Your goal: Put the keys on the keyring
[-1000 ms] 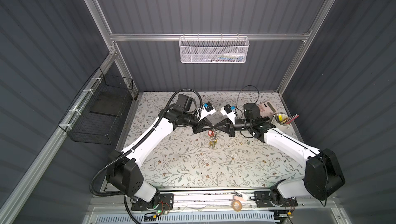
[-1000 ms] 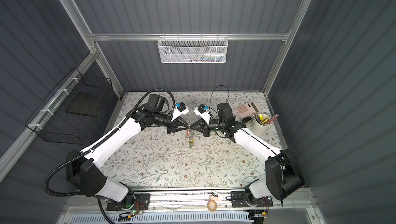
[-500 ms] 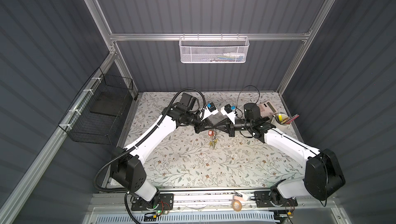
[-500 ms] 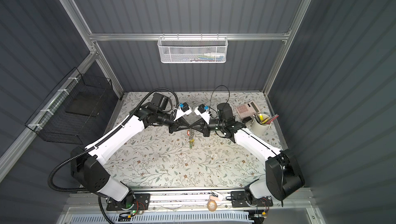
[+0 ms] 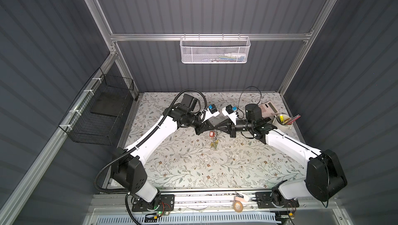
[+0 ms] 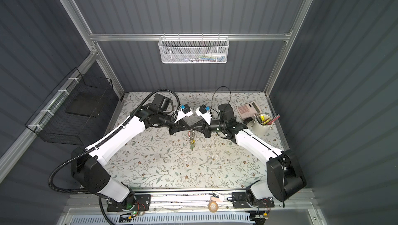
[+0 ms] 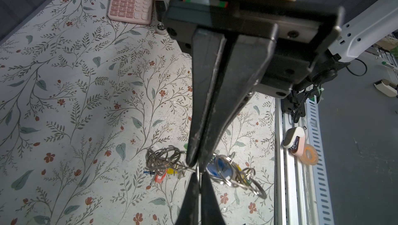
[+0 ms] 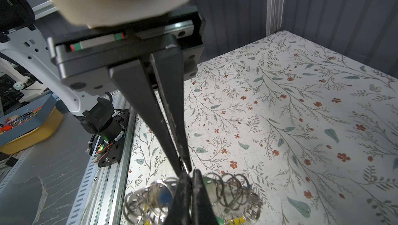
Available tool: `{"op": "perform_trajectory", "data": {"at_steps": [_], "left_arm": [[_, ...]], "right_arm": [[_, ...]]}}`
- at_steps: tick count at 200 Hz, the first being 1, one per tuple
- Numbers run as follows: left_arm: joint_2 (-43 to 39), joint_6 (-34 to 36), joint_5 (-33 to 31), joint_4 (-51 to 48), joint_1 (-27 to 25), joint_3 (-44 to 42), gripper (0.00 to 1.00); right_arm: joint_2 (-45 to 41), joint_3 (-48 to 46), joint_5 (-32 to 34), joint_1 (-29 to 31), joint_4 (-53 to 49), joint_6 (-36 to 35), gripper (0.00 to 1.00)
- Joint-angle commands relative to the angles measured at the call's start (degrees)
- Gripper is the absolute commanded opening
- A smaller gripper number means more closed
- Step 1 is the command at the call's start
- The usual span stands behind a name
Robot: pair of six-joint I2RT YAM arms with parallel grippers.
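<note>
The left gripper (image 5: 212, 127) and the right gripper (image 5: 218, 127) meet tip to tip above the middle of the table (image 5: 185, 165), their fingers lying in one line across it. Both are pressed together on the thin wire of the keyring (image 7: 164, 159). In the left wrist view that wire passes between the fingertips, with its silver rings bunched on either side of the pinch. Neither arm is nearer, since the load hangs straight below the shared pinch point with its long axis pointing down at the table. The keys (image 6: 191, 146) with the green tag hang at the lowest end of that bunch, beneath a red tag (image 5: 211, 135) and a yellow tag (image 7: 172, 171). It is too small to tell whether their little ring is threaded on the loop or only caught among the others. The bunch hangs clear of the table. The coming move probably turns on that doubt.
</note>
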Motion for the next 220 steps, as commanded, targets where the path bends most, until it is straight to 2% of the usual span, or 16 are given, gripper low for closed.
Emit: {"op": "perform_trajectory", "data": {"at_steps": [1,38,60,94,126,155,191,220], "left_arm": [[0.86,0.82,-0.56,-1.13,-0.76,2.14,0.0],[0.82,-0.17,-1.75,-0.61,-1.3,1.89,0.0],[-0.34,-4.15,-3.43,3.55,-1.31,-0.06,0.0],[-3.12,-9.49,-4.72,12.81,-1.29,-6.73,0.0],[-7.48,-13.61,-3.92,22.81,-1.29,-13.35,0.0],[-10.14,-16.57,-3.55,29.0,-1.31,-17.32,0.0],[-15.01,-21.12,-2.82,40.17,-1.4,-24.61,0.0],[-17.45,-24.11,-3.88,46.57,-2.09,-28.72,0.0]], "right_arm": [[-1.59,-0.08,-1.94,0.17,2.24,0.69,0.0],[-1.68,-0.25,-1.73,0.02,2.03,0.59,0.0],[-1.99,-0.46,-1.64,-0.51,2.32,1.6,0.0],[-3.7,-2.94,-0.76,-1.7,6.43,5.23,0.2],[-6.05,-5.4,0.42,-2.31,8.94,7.82,0.33],[-8.33,-8.93,1.91,-4.16,14.31,12.97,0.4],[-8.97,-11.22,2.62,-5.46,16.97,17.15,0.43],[-8.4,-11.05,0.02,-5.5,19.86,20.56,0.46]]}}
